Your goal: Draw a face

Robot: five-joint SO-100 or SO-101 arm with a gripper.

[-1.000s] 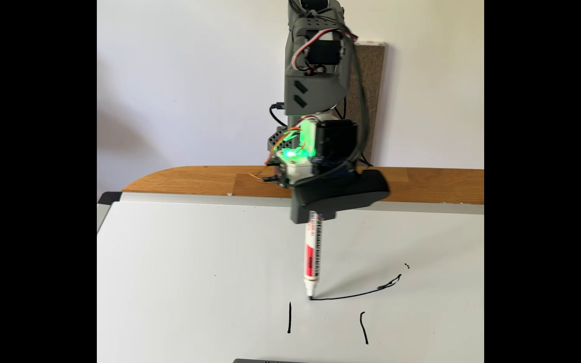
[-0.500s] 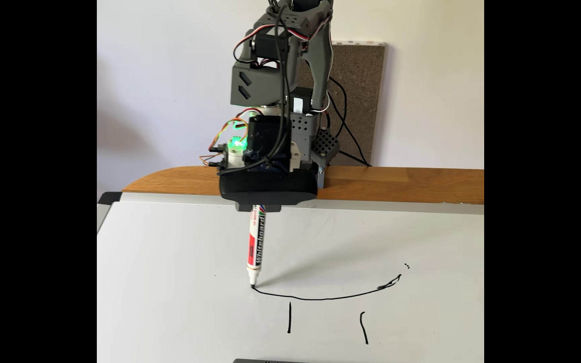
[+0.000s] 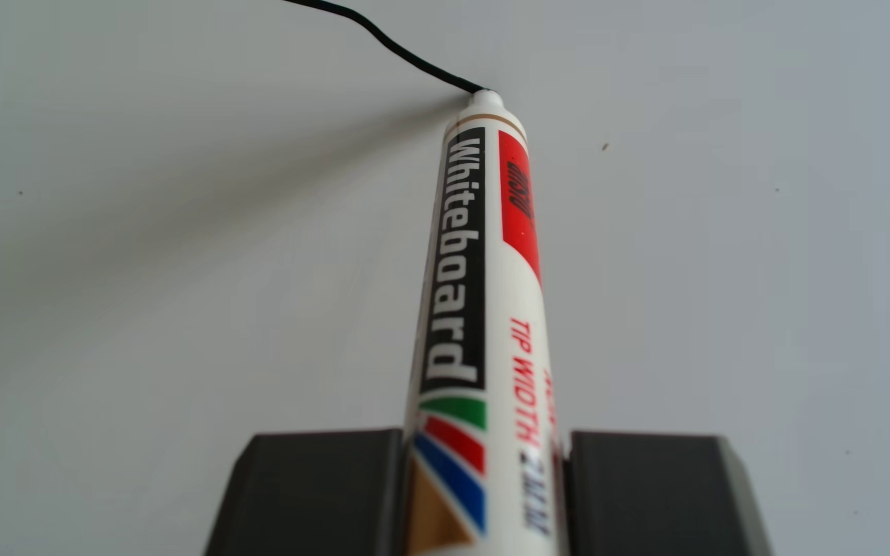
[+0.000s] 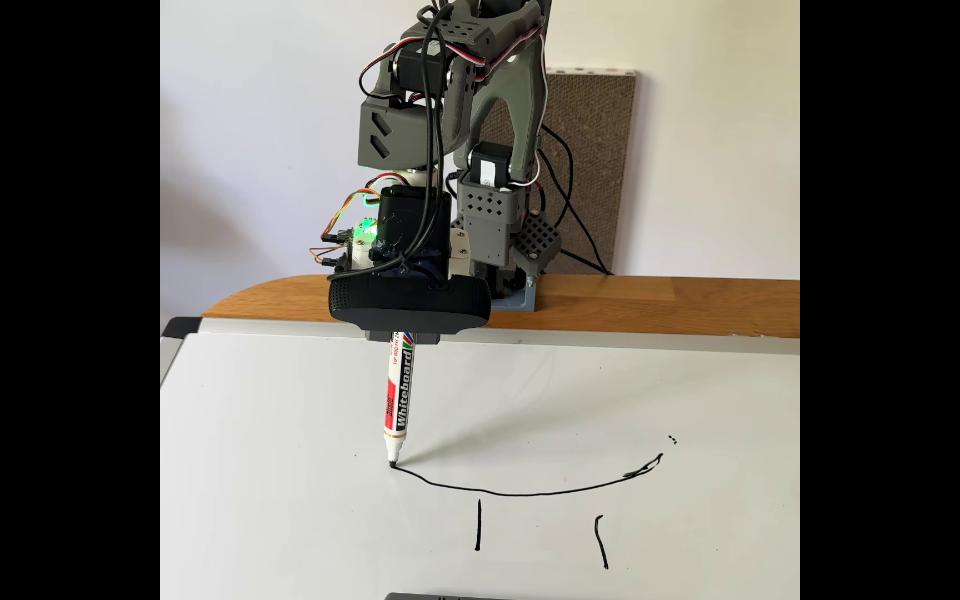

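Note:
My gripper [image 4: 402, 337] is shut on a white whiteboard marker [image 4: 400, 398], held nearly upright with its tip touching the whiteboard [image 4: 270, 404]. The face [image 4: 524, 494] is thin black line work: one long shallow curve that runs from the marker tip to a scribbled end at the right. Two short upright strokes [image 4: 478, 525] [image 4: 602, 542] sit nearer the camera. In the other view the marker [image 3: 477, 267] stands between the gripper's [image 3: 485, 481] two dark jaws. There the black line [image 3: 405, 51] curves away from the tip across the whiteboard [image 3: 164, 267].
A black webcam [image 4: 408, 311] rides on the wrist just above the jaws. Behind the whiteboard runs a wooden tabletop [image 4: 668, 306], where the arm's base stands before a brown textured panel [image 4: 604, 173] leaning on the wall. A grey object [image 4: 443, 596] peeks in at the bottom edge.
The arm has swung to the picture's left with the marker's tip on the board. The curve has grown leftward and slightly up, from about the middle to well past the left stroke.

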